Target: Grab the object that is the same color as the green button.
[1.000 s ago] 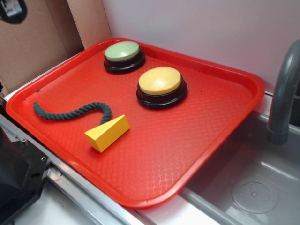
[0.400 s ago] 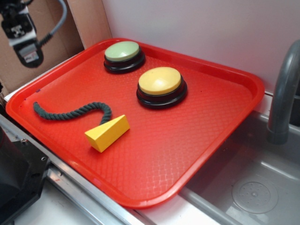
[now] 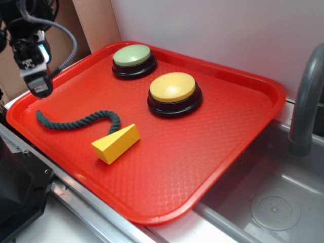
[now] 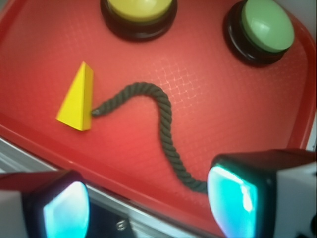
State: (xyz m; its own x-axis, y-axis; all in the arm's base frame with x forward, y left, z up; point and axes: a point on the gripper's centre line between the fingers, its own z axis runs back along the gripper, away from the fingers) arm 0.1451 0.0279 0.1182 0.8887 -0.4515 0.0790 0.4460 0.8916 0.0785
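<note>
One rope [image 3: 76,120] lying on tray [image 3: 223,147] near-left, one end touching wedge [image 3: 116,143]. Light, floppy; likely sagging when lifted. Pincer [image 3: 39,90] hovering, fingers apart. Pinching mid-length looking best.

Exterior view, upper left: gripper [image 3: 38,90] assy in black w/ grey-white housing sections; a small square black-and-white patterned marker sits on its face. Grey cable [image 3: 65,35] loops out from the upper body and curves back down toward the lower end, which tapers to a dark rounded tip. Wrist view: two fingers [image 4: 237,198] w/ black rims, white outer shells, inner pads glowing cyan-teal; corners rounded.
</note>
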